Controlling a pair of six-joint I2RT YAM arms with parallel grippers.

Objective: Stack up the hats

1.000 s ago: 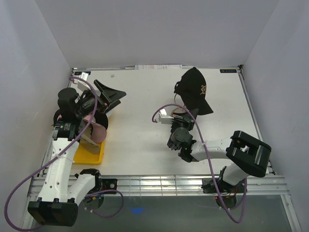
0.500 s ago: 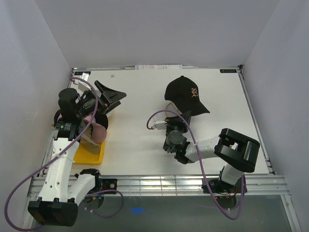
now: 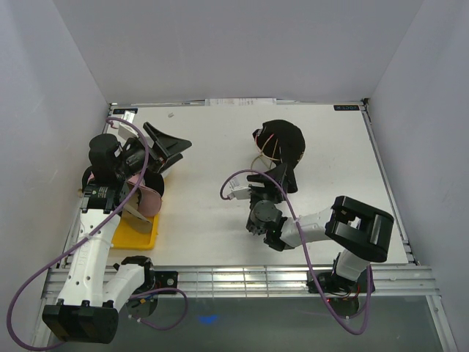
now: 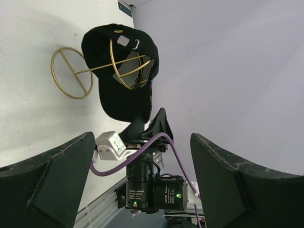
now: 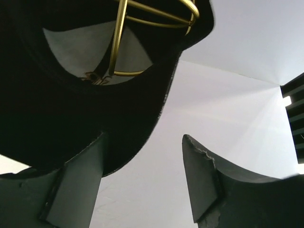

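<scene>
Black cap [image 3: 282, 139] sits on gold wire stand [image 4: 71, 73] just ahead of right tool [image 5: 142, 137]; jaws parted, nothing gripped; brim contact with one finger unclear. Left tool [image 4: 141, 135] spread wide, empty; pink hat [image 3: 146, 192] under that arm.

White table [image 3: 212, 198] — gold wire stand [image 4: 71, 73] toward the back right, yellow tray [image 3: 135, 235] at left.

Plain pale grey walls [image 3: 234, 44] are enclosing a flat white tabletop [image 3: 212, 213] on three sides; even light is falling across it, and a silver metal rail [image 3: 242, 277] is running along its near edge.
</scene>
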